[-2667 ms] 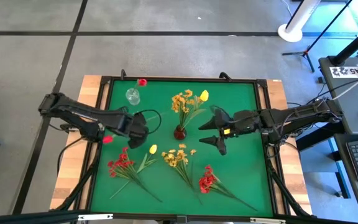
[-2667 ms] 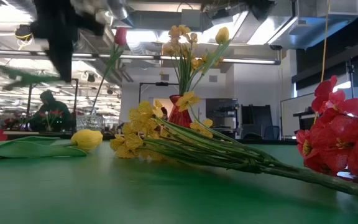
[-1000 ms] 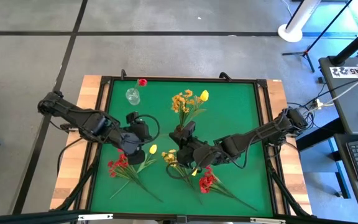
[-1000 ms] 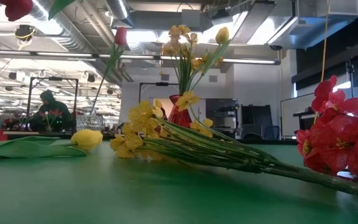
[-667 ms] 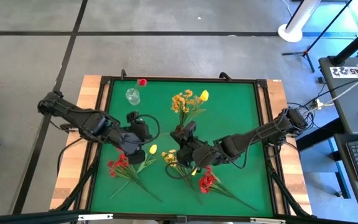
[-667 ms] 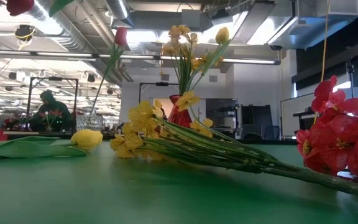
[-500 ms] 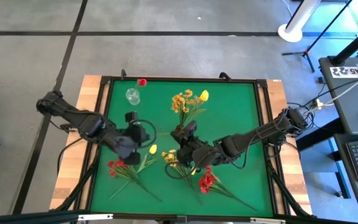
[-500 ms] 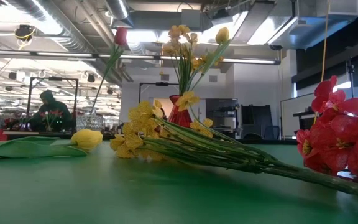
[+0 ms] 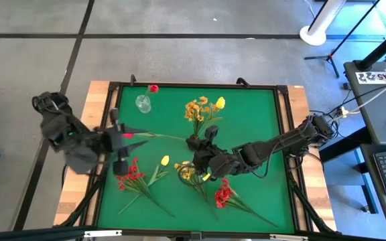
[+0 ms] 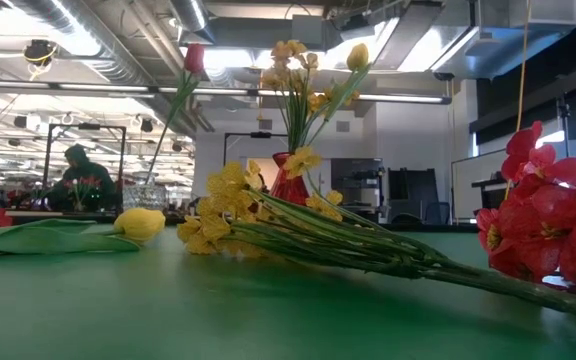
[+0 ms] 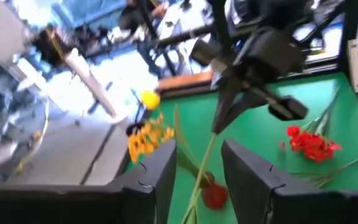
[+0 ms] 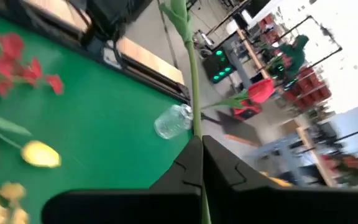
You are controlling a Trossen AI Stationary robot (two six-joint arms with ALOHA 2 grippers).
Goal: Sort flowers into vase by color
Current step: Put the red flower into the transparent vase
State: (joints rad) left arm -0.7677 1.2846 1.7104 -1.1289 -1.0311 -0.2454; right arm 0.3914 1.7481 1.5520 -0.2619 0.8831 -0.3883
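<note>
left gripper (image 9: 120,148): pulled back to table edge, fingers apart | right gripper (image 12: 199,149): clamped on red tulip stem (image 12: 188,74), apparently handed over

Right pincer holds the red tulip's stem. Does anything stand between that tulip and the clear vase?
Nothing lies on the mat between the red tulip and the clear vase. However, the left pincer, fingers apart, straddles the stem near the bud, while the right pincer grips the other end.
</note>
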